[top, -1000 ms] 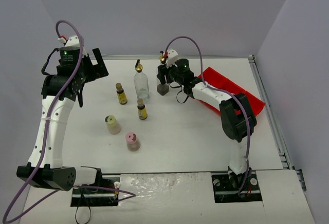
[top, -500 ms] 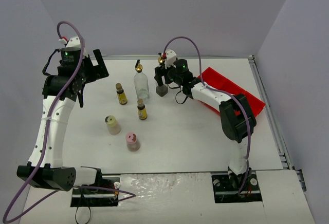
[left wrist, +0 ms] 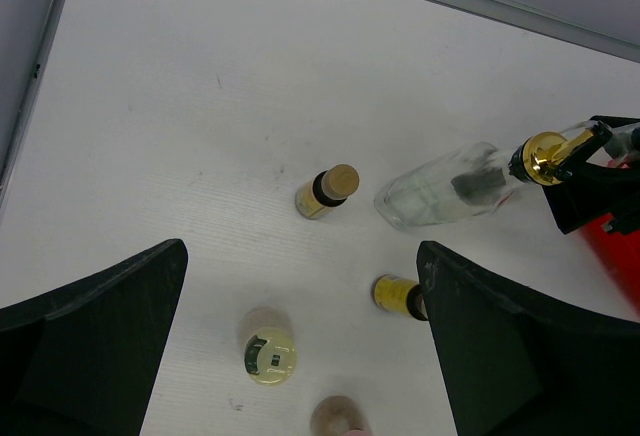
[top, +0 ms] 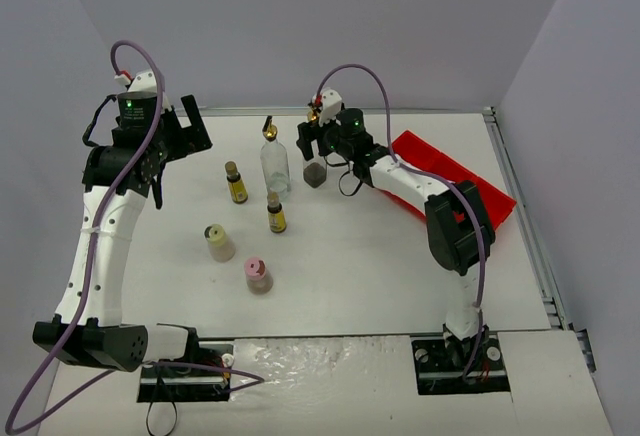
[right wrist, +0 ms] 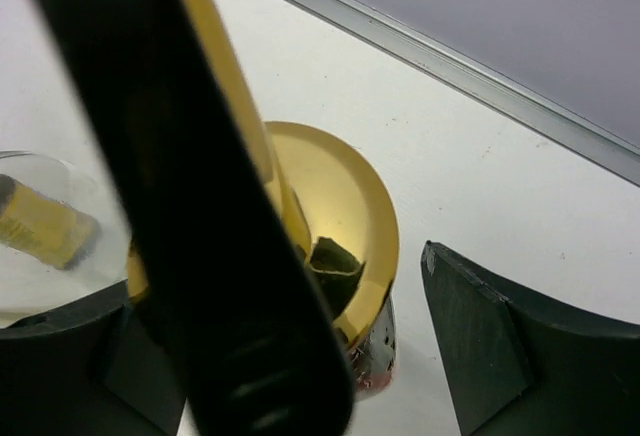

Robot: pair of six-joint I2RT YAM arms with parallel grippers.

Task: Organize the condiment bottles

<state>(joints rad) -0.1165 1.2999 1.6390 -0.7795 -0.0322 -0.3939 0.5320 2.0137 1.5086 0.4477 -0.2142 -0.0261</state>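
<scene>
Six condiment bottles stand on the white table (top: 380, 256). One tall clear glass bottle (top: 274, 163) with a gold spout stands free. The second tall bottle (top: 315, 173) stands between the fingers of my right gripper (top: 317, 143), which is open. In the right wrist view its gold top (right wrist: 335, 221) sits between the spread jaws with a gap to the right finger (right wrist: 510, 356). Two amber bottles (top: 236, 184) (top: 276, 215), a cream bottle (top: 218, 243) and a pink bottle (top: 258, 275) stand in front. My left gripper (top: 187, 136) is raised, open and empty.
A red tray (top: 455, 181) lies tilted at the right rear, behind the right arm. The left wrist view looks down on the cream bottle (left wrist: 268, 354), an amber bottle (left wrist: 328, 190) and the free clear bottle (left wrist: 450, 188). Grey walls enclose the table.
</scene>
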